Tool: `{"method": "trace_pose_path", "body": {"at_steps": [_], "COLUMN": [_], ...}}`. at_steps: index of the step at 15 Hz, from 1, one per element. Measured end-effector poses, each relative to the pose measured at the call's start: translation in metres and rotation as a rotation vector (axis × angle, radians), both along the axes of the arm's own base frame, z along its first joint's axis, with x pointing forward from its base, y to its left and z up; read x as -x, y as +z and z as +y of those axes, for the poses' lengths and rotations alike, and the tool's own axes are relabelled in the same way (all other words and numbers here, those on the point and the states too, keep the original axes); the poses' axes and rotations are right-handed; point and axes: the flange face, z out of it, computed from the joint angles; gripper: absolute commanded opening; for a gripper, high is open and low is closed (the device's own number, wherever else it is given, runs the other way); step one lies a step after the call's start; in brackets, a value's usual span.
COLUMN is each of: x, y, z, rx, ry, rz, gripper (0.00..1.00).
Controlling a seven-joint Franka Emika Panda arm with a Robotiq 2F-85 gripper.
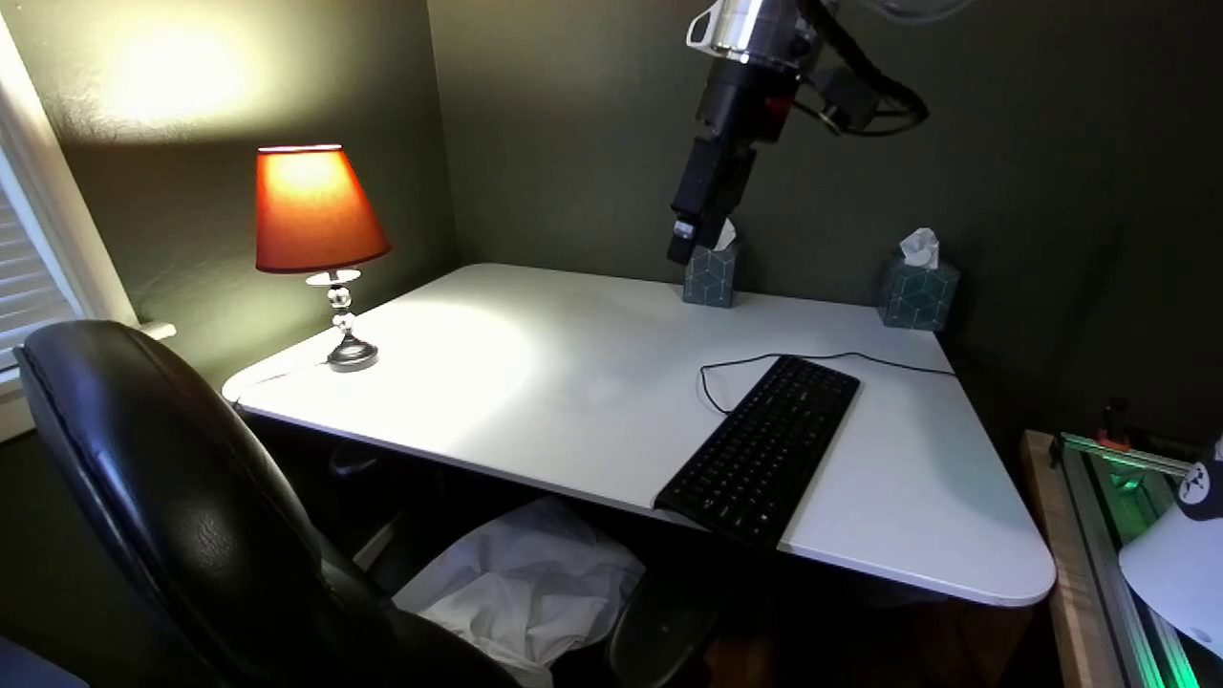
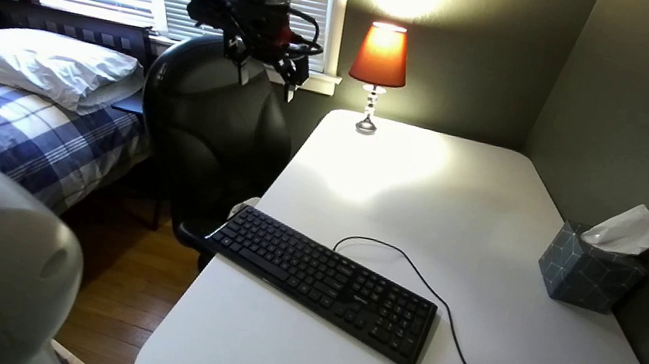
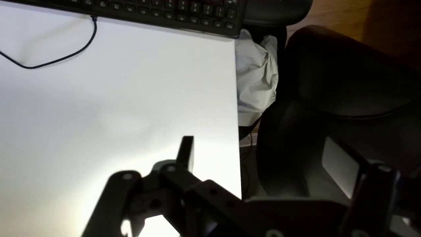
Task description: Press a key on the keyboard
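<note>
Your hand (image 3: 263,158) is spread, with nothing between its two fingers (image 3: 339,166), and it hangs high, well apart from the keyboard (image 2: 321,282). The keyboard lies flat on the bench (image 2: 398,207), and one short end of it sticks out a little over the edge facing the office chair (image 2: 217,119). The press is not yet done, so I judge that you are only at the approach. In the wrist view you see just a strip of keys (image 3: 181,11) at the top border; if you go down with this aim, you may meet the bench edge or the chair. With the fingers so wide, two keys could be pressed at once; drawing the fingers together first seems wiser. If you press at the overhanging end, the keyboard can perhaps tip. The cable (image 3: 49,63) lies in a curve beside it, and a low sideways move could catch it.
</note>
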Motion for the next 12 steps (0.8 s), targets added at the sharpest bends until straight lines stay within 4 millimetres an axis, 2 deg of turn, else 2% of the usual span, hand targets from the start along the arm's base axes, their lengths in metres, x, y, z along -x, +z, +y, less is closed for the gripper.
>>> {"method": "trace_pose_path", "body": {"at_steps": [9, 12], "x": [0.009, 0.008], "y": [-0.063, -0.068], "z": [-0.059, -0.063], "rx": [0.071, 0.075], "ry": [-0.134, -0.147], "rz": [0.126, 0.139], "gripper": [1.0, 1.0]}}
